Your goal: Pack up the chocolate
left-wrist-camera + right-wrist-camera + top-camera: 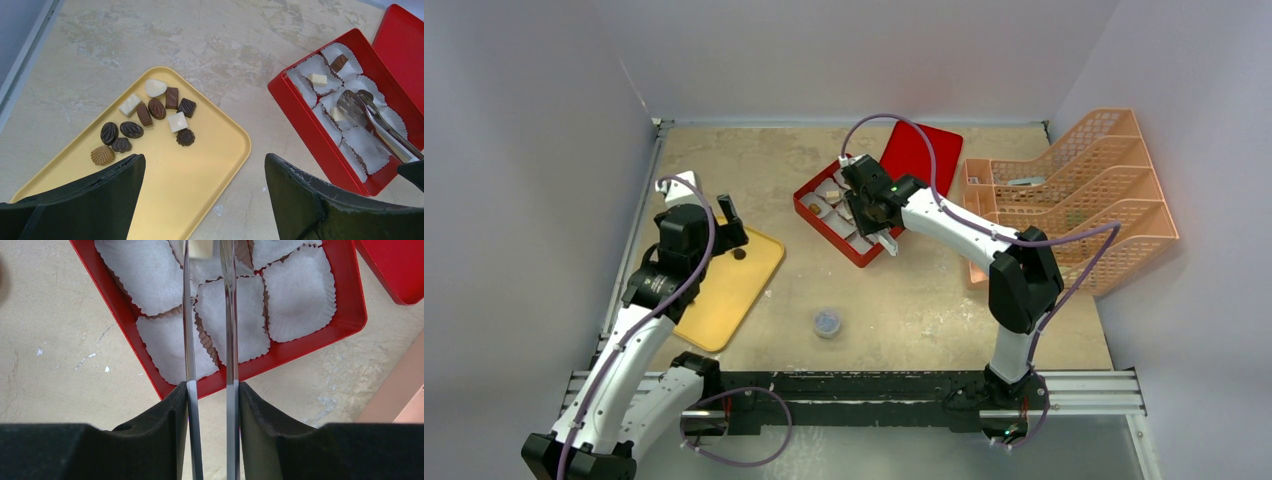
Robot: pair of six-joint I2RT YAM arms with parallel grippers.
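I seem to be driving a robotics lab cell. Plain pale panels (pixel 534 150) box the tabletop (pixel 924 300) in on three sides. The left arm (pixel 639 330) and right arm (pixel 1014 290) are bolted to a metal rail (pixel 1094 390), with purple cables (pixel 890 115) looping loose.

Both my left arm (pixel 619 365) and right arm (pixel 954 225): white link shells, black joint housings, a purple cable (pixel 904 125) along each. Green LED (pixel 894 187) on my right wrist. My left gripper (pixel 205 157): matte black, wedge-shaped fingers (pixel 95 200).
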